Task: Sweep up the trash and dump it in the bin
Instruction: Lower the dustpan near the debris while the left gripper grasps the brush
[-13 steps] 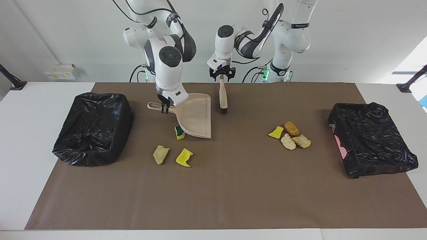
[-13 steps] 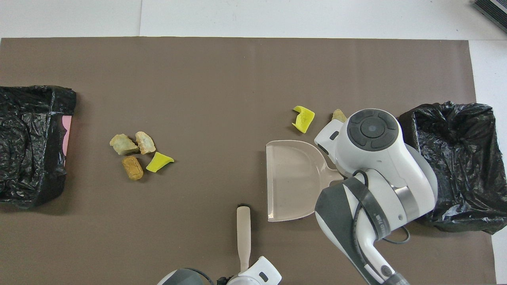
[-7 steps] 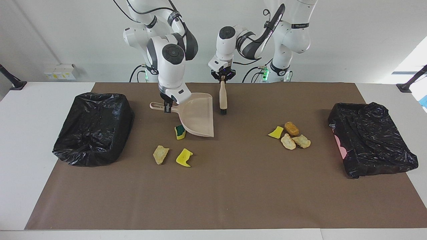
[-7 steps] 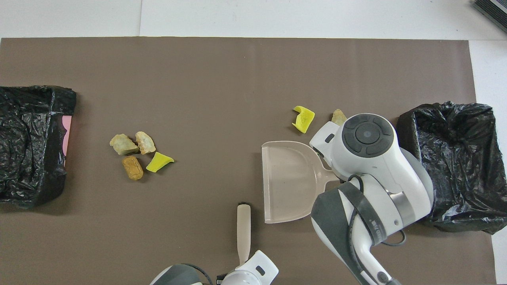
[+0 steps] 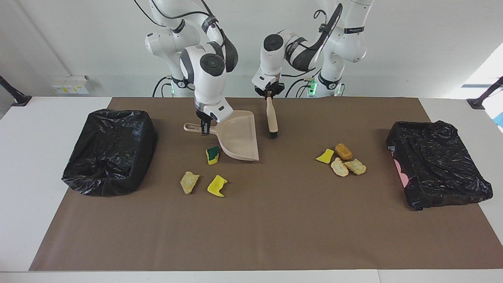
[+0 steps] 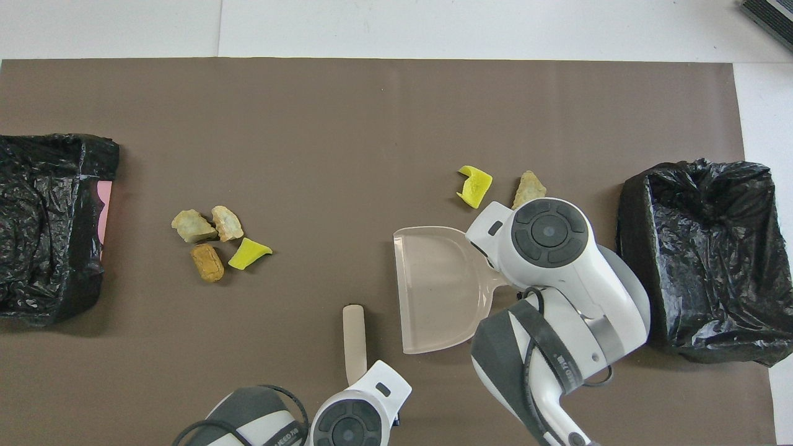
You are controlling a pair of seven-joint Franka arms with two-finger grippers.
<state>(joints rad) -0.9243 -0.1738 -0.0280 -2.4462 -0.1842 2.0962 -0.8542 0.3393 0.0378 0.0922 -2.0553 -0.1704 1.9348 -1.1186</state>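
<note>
Facing view: the right gripper (image 5: 204,128) clamps the beige plastic dustpan (image 5: 239,135) handle; the left gripper (image 5: 268,94) clamps the beige-handled brush (image 5: 271,120). Both tools are in hand, sweeping not yet begun.

Overhead view: trash lies in two clusters, the yellow sponge scrap (image 6: 475,184) at the dustpan's one o'clock, the tan foam chunks (image 6: 207,226) at nine. The next move calls for lowering the pan's lip beside a cluster.

Beige dustpan (image 5: 239,135), beige brush (image 5: 271,118), yellow-tan trash (image 5: 341,159), black bins (image 5: 110,151).

2 high opposed cameras share the table (image 5: 275,236).

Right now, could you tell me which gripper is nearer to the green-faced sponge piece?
Right. The right gripper holds the dustpan handle beside the green-faced sponge piece; the left gripper grips the brush past the dustpan.
</note>
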